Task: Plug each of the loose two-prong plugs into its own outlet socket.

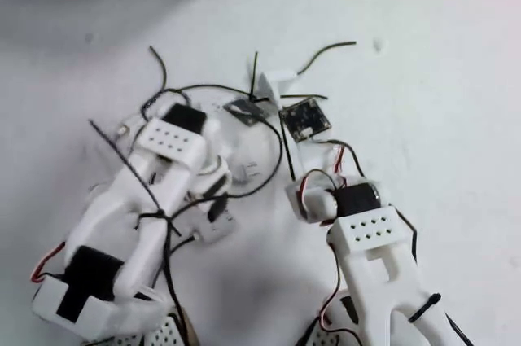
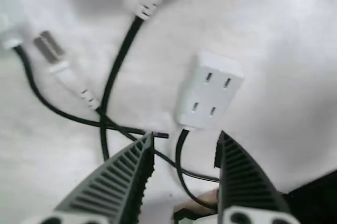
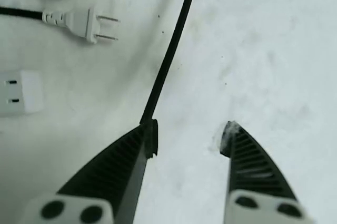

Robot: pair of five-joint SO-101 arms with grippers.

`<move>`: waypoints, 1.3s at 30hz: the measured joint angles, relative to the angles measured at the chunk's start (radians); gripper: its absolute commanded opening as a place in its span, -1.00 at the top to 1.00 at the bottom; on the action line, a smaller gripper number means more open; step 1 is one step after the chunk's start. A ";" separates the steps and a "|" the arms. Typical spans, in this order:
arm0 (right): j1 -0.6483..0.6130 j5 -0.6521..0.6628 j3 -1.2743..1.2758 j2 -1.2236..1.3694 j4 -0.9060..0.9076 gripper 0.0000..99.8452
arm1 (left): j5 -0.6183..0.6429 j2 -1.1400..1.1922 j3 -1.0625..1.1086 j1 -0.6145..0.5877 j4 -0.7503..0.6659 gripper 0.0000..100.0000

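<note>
Closest of all is the left gripper (image 2: 185, 135). Its two ribbed fingers (image 2: 129, 179) are spread apart and hold nothing. Just past the tips a white outlet block (image 2: 208, 97) with four slots lies flat on the white table (image 1: 456, 61), its slots bare. A loose white plug (image 2: 52, 55) with two metal prongs lies near it, and black cables (image 2: 113, 81) cross there. From above, the left arm (image 1: 130, 199) sits well left of the dark square board (image 1: 307, 118) over the middle of the table. A small white block (image 1: 281, 81) lies just beyond the board. The right arm (image 1: 370, 256) carries the board at its wrist. The right gripper (image 3: 189, 126) is wide open too and grips nothing; a long black cable (image 3: 168, 60) runs up to one fingertip. Another loose plug (image 3: 84, 23) lies beside that cable, prongs bare, near a second outlet block (image 3: 18, 92).
</note>
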 measured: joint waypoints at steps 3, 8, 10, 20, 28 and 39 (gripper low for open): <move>0.000 0.063 0.000 0.000 0.035 0.60 | -0.038 -0.069 0.006 -0.049 -0.009 0.71; -0.002 0.101 -0.005 0.000 0.041 0.60 | -0.072 -0.301 0.150 -0.129 -0.094 0.71; -0.029 0.103 -0.018 0.000 0.044 0.60 | -0.074 -0.422 0.239 -0.175 -0.155 0.71; -0.227 0.161 -0.293 0.195 0.207 0.60 | -0.077 -0.933 0.710 -0.479 -0.400 0.58; -0.292 0.379 -0.591 0.624 0.216 0.42 | -0.094 -1.186 0.962 -0.578 -0.471 0.58; -0.342 0.499 -1.014 1.103 0.322 0.41 | -0.114 -1.410 1.071 -0.585 -0.459 0.57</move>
